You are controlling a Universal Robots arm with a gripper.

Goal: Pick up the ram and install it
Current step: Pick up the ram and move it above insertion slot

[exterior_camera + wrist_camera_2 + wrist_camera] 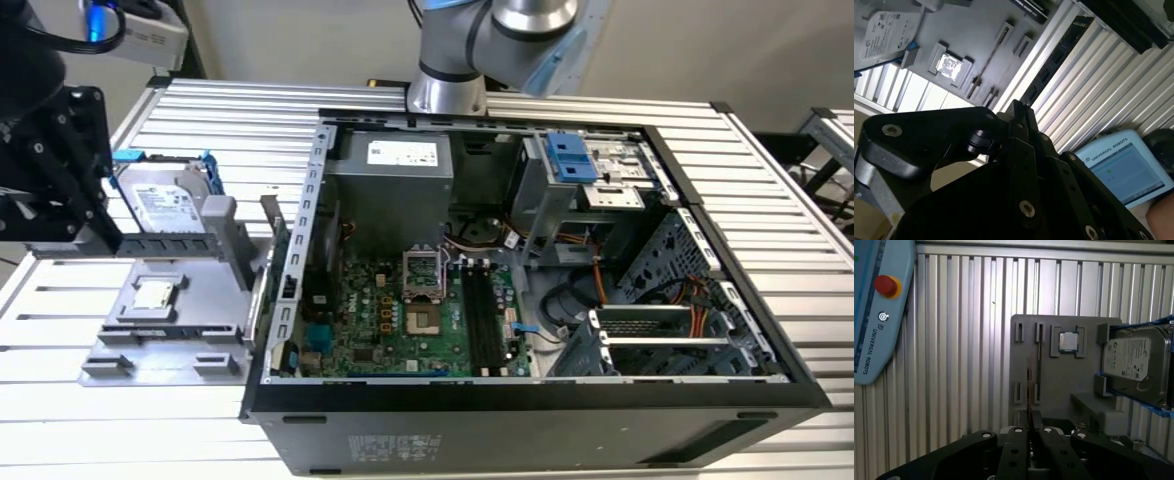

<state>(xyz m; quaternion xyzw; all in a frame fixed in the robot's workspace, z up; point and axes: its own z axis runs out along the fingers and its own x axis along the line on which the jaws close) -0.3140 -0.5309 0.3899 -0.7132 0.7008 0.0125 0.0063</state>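
Exterior view: the gripper (118,245) sits at the exterior view's left, over the grey tray (174,330), clamped on one end of the ram (167,245). The stick juts out level from the fingers, just below the hard drive (167,200) parked in the same tray. The ram has cleared its holder and is well above it. The open computer case (534,430) lies well apart toward the exterior view's right, and the black memory slots (485,320) on the motherboard (387,310) look empty. Second wrist view: the gripper (1019,112) has its fingers pinched together, and the ram (1056,62) runs away from them as a long dark strip with chips along it. Past it we see the tray (954,30), the CPU chip (949,66) in its pocket, the hard drive (889,32) and a teach pendant (1124,165) on the slatted table. First wrist view: the gripper (1029,427) is closed on the ram (1029,385), which we see edge-on as a thin line over the tray (1064,385). The CPU chip (1069,341) and hard drive (1136,365) sit beside it, and the teach pendant (874,315) lies well apart. Progress as we judge it: the grasp is done, the pick-up is done too, and the carry to the case and seating in a slot are not yet done.
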